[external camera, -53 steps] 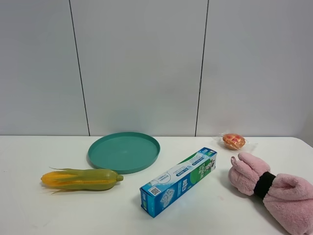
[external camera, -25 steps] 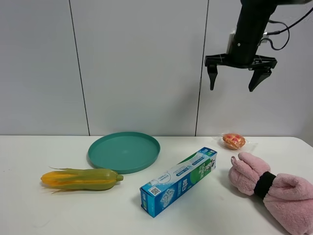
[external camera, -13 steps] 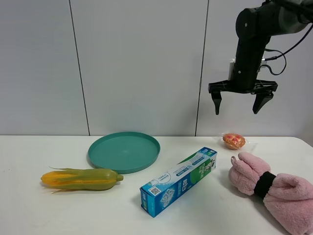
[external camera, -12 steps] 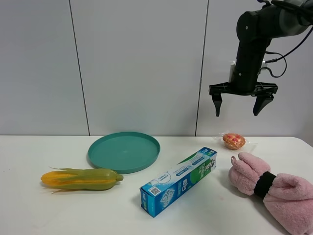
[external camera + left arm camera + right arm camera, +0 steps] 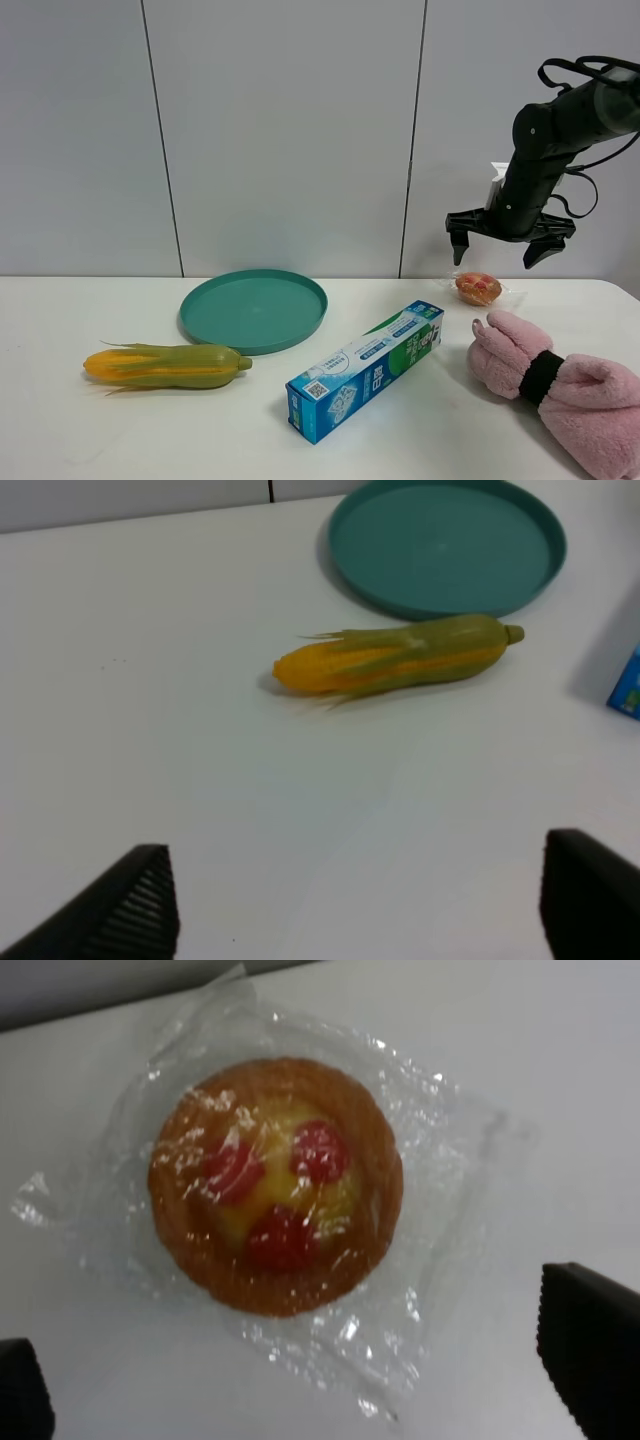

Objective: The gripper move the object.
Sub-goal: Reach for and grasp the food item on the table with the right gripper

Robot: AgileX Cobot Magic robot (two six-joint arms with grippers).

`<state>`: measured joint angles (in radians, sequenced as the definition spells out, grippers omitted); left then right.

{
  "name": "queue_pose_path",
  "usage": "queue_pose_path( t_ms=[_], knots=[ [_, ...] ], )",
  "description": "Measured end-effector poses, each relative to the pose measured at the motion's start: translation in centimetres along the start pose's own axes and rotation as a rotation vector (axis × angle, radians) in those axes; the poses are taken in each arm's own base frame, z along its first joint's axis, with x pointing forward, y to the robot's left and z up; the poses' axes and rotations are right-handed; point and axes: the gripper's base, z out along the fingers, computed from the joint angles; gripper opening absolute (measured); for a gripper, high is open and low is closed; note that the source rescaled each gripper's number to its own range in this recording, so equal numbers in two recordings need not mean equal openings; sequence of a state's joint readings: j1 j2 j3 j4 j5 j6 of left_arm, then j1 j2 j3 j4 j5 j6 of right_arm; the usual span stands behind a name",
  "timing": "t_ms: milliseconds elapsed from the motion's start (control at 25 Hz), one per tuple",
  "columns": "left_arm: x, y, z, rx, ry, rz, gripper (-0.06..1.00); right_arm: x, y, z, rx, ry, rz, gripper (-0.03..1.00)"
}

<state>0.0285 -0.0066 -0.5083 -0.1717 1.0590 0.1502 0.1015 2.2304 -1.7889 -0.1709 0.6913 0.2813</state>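
Pastry, sealed in clear film, lies far back on the table's right side, near the pink towel. Right gripper: spread wide, hovering just above it, holding nothing. Risk, as we judge it: jaws pinch only loose film, which slips or tears; too hard a squeeze crushes the pastry.

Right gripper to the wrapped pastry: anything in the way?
Nothing visible. The right gripper hangs open above the pastry with only air between. The right wrist view shows it uncovered between the fingers. The pink towel lies beside it, nearer the camera, off the path.
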Motion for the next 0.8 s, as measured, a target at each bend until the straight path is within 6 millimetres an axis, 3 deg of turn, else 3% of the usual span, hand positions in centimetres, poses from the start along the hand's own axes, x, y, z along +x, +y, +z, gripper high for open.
queue_pose_path(
  t_ms=[360, 800],
  knots=[
    [0.0, 0.0, 0.0, 0.000, 0.000, 0.000, 1.00, 0.5, -0.2, 3.8, -0.009, -0.085, 0.040, 0.99],
    [0.0, 0.0, 0.0, 0.000, 0.000, 0.000, 1.00, 1.3, -0.1, 6.9, -0.008, -0.146, 0.100, 1.00]
  ],
)
